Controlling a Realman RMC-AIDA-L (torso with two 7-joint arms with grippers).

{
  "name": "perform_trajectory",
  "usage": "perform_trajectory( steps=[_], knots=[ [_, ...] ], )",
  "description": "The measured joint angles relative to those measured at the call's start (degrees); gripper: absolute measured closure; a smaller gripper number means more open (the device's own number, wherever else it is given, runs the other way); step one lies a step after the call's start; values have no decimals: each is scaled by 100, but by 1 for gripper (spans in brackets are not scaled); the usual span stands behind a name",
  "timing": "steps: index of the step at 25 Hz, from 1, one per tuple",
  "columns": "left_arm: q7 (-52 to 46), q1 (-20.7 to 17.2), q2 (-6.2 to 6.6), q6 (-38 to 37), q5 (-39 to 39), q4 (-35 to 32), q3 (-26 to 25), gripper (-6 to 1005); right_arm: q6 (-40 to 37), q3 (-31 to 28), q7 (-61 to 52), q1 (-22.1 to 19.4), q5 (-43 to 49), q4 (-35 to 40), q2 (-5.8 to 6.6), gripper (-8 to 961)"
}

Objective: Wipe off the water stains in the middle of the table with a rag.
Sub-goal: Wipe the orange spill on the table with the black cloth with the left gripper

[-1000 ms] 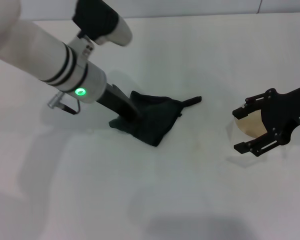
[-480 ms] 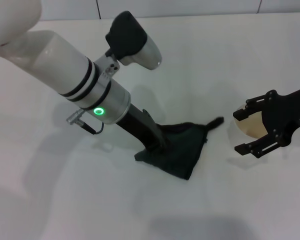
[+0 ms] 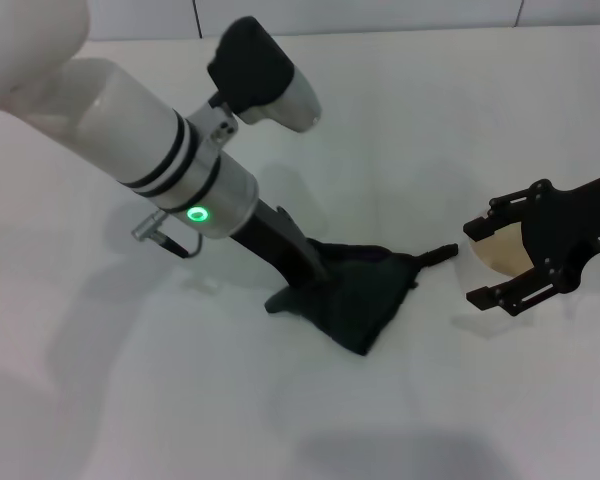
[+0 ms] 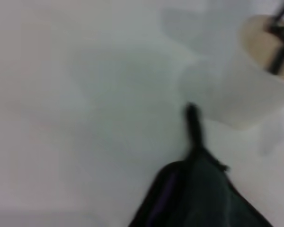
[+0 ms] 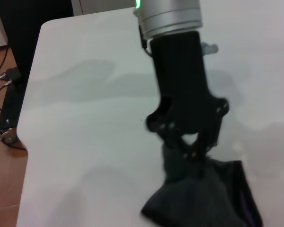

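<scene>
The left gripper (image 5: 191, 142) pinches the rag (image 5: 203, 201) against the table (image 5: 85, 132)

reddish-brown floor (image 5: 4, 184) below the tabletop's edge — black cables (image 5: 2, 85) trail there, beside a dark upright panel (image 5: 33, 12).

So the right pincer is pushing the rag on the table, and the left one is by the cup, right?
No, swap them. In the head view the left pincer presses the rag on the table; the right pincer waits by the cup.
</scene>
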State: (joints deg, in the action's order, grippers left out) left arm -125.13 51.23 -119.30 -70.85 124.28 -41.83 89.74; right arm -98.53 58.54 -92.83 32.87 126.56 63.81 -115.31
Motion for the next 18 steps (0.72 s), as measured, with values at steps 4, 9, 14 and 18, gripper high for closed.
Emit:
perform_trajectory(
  steps=[4, 9, 14, 18],
  knots=[
    [-229, -41, -1, 233, 589, -2, -531, 946, 0, -1, -18, -5, -2, 0, 0, 110],
    [-270, -103, 6, 410, 1019, -3, -1218, 946, 0, -1, -31, 19, -10, 0, -1, 111],
    [-246, -198, 8, 334, 1188, -21, -1291, 945, 1, 0, -33, 26, -10, 0, 1, 111],
    [-220, -521, 10, -158, 1176, -514, -1300, 945, 1, -1, -33, 15, -14, 7, 1, 111]
  ],
)
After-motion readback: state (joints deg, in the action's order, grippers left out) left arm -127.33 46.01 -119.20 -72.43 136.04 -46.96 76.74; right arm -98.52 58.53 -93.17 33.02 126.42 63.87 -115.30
